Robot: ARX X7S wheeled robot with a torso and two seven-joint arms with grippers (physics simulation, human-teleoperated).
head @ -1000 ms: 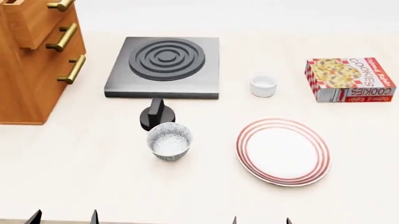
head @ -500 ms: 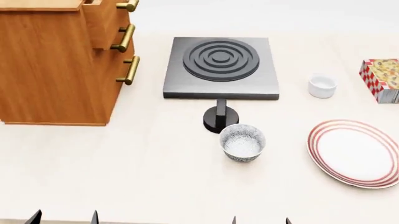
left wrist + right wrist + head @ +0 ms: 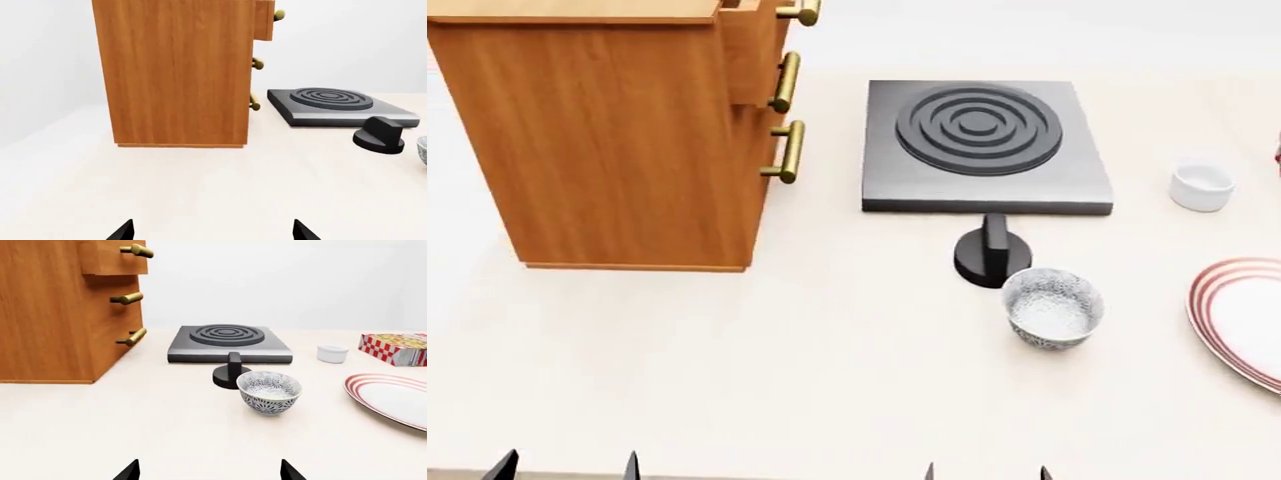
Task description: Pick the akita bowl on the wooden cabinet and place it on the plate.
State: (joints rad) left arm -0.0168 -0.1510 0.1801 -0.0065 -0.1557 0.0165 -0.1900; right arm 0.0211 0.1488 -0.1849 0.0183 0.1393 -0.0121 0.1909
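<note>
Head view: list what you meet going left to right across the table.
wooden cabinet → stove plate → speckled bowl → small white cup → red-ringed plate, cut off by the picture's right edge. The black knob overlaps the stove plate's span, so it is left out.

View panned left; wooden cabinet [image 3: 614, 140] fuller, plate [image 3: 1241, 320] cropped.
</note>
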